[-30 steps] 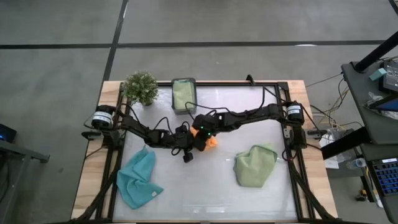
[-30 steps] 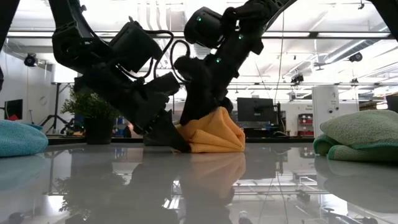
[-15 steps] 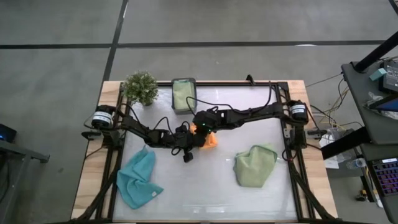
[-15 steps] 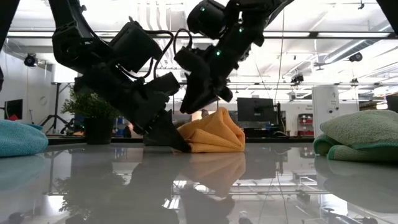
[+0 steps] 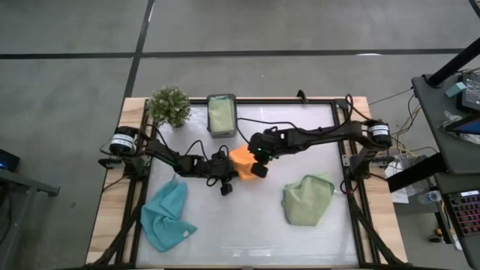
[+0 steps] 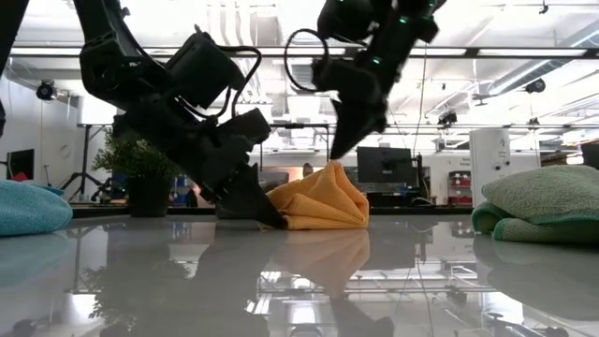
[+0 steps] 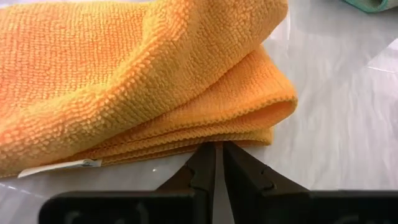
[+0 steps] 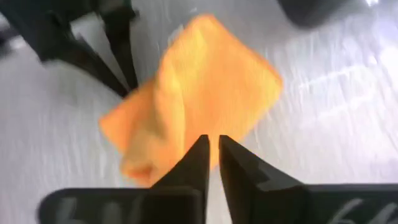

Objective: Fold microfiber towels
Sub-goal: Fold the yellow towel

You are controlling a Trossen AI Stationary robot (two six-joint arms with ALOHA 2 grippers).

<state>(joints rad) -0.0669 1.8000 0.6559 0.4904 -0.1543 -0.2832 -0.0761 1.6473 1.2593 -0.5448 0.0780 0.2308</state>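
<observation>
Legible text: none. One white sewn-in tag (image 7: 59, 168) on the edge of the orange microfiber towel (image 7: 137, 81), print too small to read. No other labels, brands or numbers readable.

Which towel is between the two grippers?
The orange towel, mid-table: the left gripper and right gripper flank it; blue and green towels lie apart.

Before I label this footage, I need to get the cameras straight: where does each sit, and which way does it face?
High view: above the table, looking straight down; both arms meet at the orange towel.
Low view: at tabletop height, looking level across; arms come from above, left tool at the towel's edge.
Left wrist view: behind its own fingers, facing the folded towel.
Right wrist view: above the towel, past the right tool, looking down.
All four share the orange towel.
</observation>
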